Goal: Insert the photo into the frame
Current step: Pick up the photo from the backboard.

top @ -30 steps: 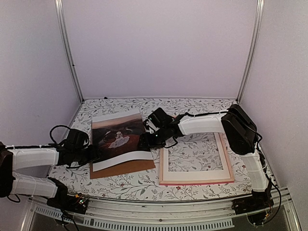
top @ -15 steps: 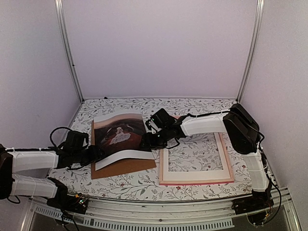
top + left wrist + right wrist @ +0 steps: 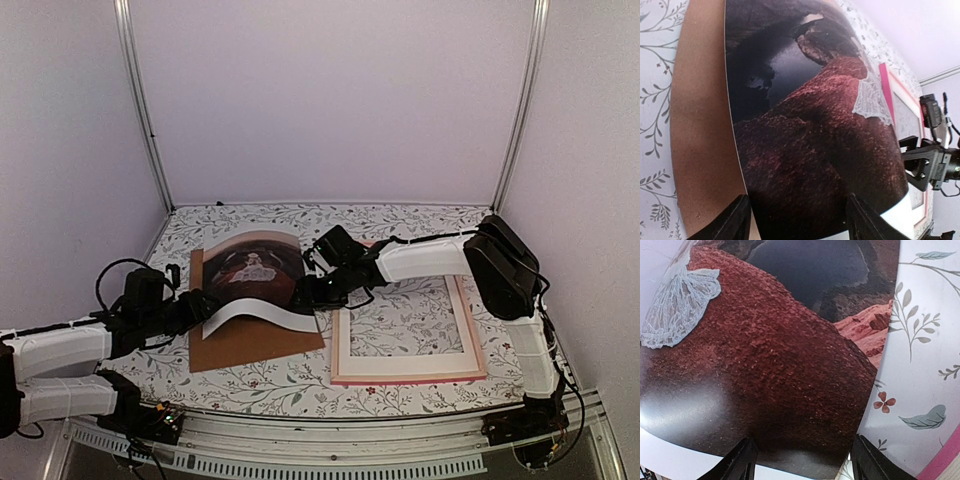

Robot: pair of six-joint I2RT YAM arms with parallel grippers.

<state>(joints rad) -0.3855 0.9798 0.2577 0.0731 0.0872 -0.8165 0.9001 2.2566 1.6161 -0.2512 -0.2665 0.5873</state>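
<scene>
The photo [image 3: 255,268], dark brown-red with a small white-dressed figure, is bowed upward between my two grippers, above a brown board [image 3: 250,346]. My left gripper [image 3: 200,308] is at its left end and my right gripper [image 3: 305,293] at its right end. In the left wrist view the photo [image 3: 815,125] fills the space ahead of the open left gripper [image 3: 797,220], its edge lying between the spread fingers. The right wrist view shows the same: photo [image 3: 765,340] against the open right gripper [image 3: 802,462]. The pink frame [image 3: 478,340] lies flat to the right, seen as frame [image 3: 885,80] and frame [image 3: 940,467].
A white card mat [image 3: 345,352] lies inside the pink frame, with the floral tablecloth [image 3: 400,225] showing through its opening. Metal posts and purple walls close in the back and sides. The brown board [image 3: 700,125] lies left of the photo in the left wrist view.
The photo has bowed up more steeply, its near edge now arching. My left gripper has moved right and up toward it. My right gripper has hardly moved.
</scene>
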